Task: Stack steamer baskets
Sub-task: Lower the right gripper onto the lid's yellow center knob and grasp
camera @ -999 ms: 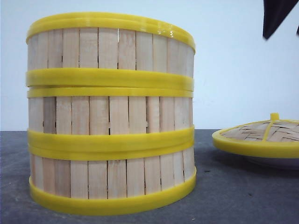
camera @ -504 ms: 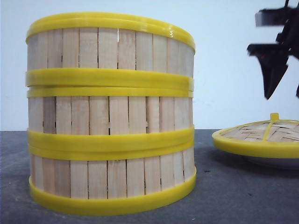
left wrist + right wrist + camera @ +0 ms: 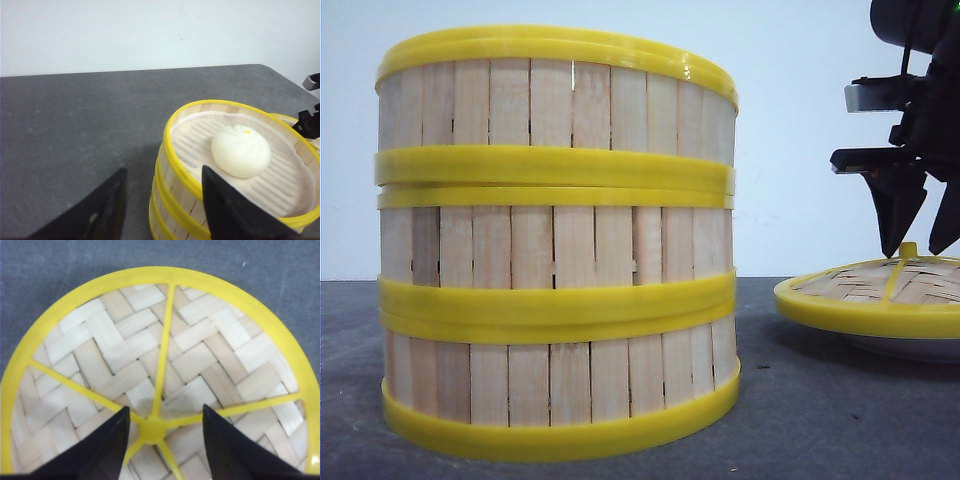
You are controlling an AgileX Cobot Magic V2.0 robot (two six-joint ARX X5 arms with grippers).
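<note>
Three steamer baskets stand stacked at the front left: top (image 3: 555, 105), middle (image 3: 555, 245) and bottom (image 3: 555, 385). In the left wrist view the top basket (image 3: 185, 172) holds a white bun (image 3: 241, 151) on a liner. My left gripper (image 3: 164, 170) hangs open above the stack's near rim, with one finger over the table and the other over the basket. It holds nothing. My right gripper (image 3: 914, 250) is open, its fingertips astride the yellow knob (image 3: 151, 430) of the woven lid (image 3: 200, 340) without touching it.
The domed lid (image 3: 880, 300) rests on a white plate (image 3: 910, 348) at the right edge. Dark grey table (image 3: 75, 130) spreads around the stack, with a white wall behind. Part of the right arm (image 3: 311, 120) shows beyond the stack.
My right gripper has come down from the upper right corner to just above the lid's knob. The stack and the lid have not moved.
</note>
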